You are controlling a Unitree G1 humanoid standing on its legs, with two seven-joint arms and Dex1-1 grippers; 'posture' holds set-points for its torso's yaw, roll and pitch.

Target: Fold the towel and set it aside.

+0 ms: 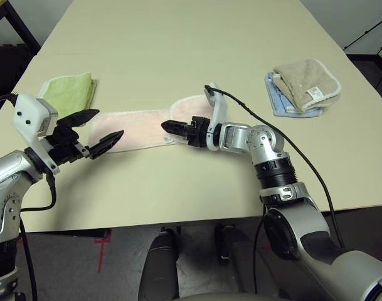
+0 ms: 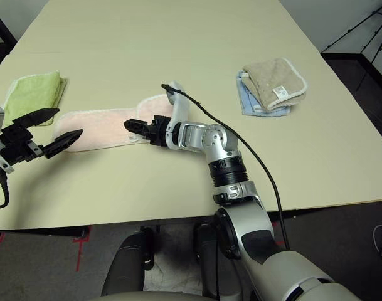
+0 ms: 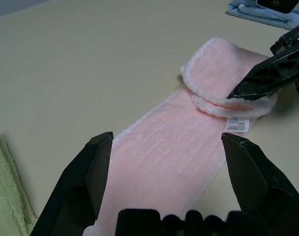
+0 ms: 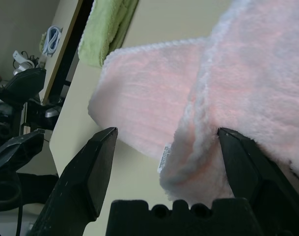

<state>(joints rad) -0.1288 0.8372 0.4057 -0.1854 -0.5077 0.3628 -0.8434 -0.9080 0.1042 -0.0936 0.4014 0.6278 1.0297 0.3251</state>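
The pale pink towel (image 1: 137,128) lies as a long strip across the middle of the table, its right end folded back over itself. A small white tag (image 3: 239,124) shows at that fold. My left gripper (image 1: 110,123) is open just above the strip's left end, one finger on each side of its width. At the folded right end my right gripper (image 1: 167,127) is open too. The doubled white-edged border (image 4: 198,123) sits between its fingers, with nothing pinched. The right gripper's black fingers (image 3: 269,73) also appear in the left wrist view, resting at the fold.
A folded green towel (image 1: 68,91) lies just beyond my left gripper, near the table's left edge. A beige towel (image 1: 307,81) sits on a blue one (image 1: 285,103) at the far right. A black cable (image 1: 285,135) runs along my right arm.
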